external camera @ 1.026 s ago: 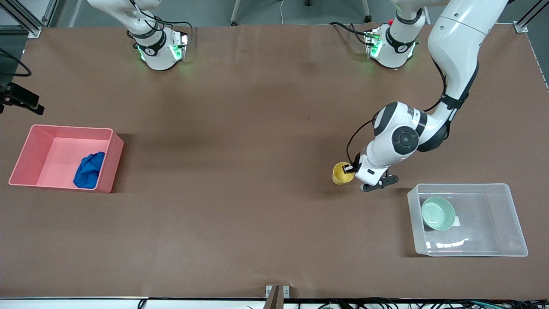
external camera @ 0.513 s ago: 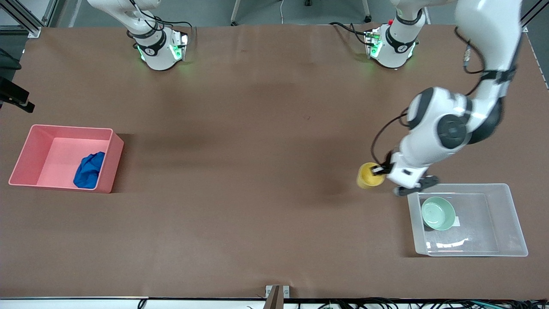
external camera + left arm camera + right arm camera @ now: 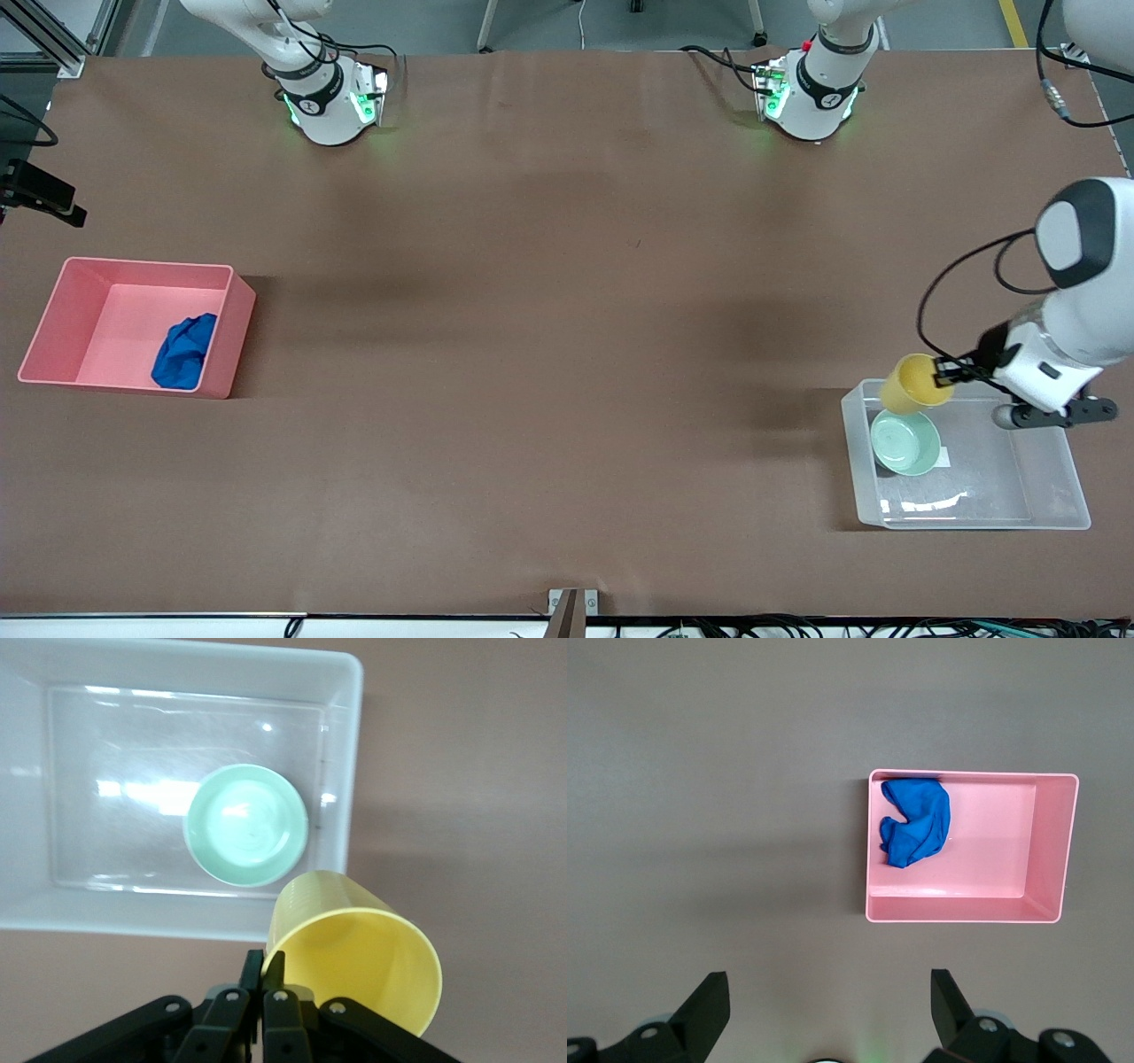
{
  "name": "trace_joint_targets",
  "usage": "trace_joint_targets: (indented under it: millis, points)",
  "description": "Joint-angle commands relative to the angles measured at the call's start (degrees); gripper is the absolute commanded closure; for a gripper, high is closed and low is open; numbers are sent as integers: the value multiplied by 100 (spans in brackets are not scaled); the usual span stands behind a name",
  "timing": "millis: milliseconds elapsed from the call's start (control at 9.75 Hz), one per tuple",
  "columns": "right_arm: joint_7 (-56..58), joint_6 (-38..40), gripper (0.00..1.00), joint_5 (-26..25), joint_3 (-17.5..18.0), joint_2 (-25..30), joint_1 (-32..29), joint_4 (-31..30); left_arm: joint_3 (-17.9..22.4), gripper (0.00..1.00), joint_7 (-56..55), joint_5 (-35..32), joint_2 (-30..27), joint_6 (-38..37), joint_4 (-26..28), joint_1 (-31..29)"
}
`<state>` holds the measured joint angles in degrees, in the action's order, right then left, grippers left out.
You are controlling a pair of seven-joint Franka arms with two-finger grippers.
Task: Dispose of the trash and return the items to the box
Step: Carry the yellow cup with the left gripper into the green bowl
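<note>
My left gripper (image 3: 946, 372) is shut on the rim of the yellow cup (image 3: 912, 383) and holds it tilted in the air over the clear box's (image 3: 974, 525) rim, at the corner by the mint-green bowl (image 3: 904, 441). The bowl sits upright in the box. In the left wrist view the left gripper (image 3: 268, 961) pinches the cup's (image 3: 363, 961) wall, with the bowl (image 3: 246, 824) and the box (image 3: 177, 665) below. The blue cloth wad (image 3: 184, 353) lies in the pink bin (image 3: 115, 266). My right gripper (image 3: 830, 979) is open and empty, high above the table beside the pink bin (image 3: 966, 914) and the cloth (image 3: 917, 822).
The box stands near the front camera at the left arm's end of the table. The pink bin stands at the right arm's end. Brown table surface lies between them. A white label lies on the box floor beside the bowl.
My left gripper has lifted the yellow cup off the table and carried it toward the left arm's end, from beside the box to over its rim. The bowl and cloth have not moved.
</note>
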<state>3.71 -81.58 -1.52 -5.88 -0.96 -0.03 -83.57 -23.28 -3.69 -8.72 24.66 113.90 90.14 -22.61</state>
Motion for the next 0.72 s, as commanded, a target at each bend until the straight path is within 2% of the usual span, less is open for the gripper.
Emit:
trace_joint_targets:
  millis: [0, 205, 615]
  points:
    - [-54, -42, 0, -7, -9, 69, 30, -55, -36, 100, 516, -393, 784, 44, -408, -137]
    - [-54, -121, 0, 11, -9, 60, 12, -28, -36, 100, 641, -411, 1407, 79, -917, -208]
    - [-54, -191, 0, 11, -9, 25, 30, -37, -10, 99, 633, -438, 1998, 492, -1007, -200]
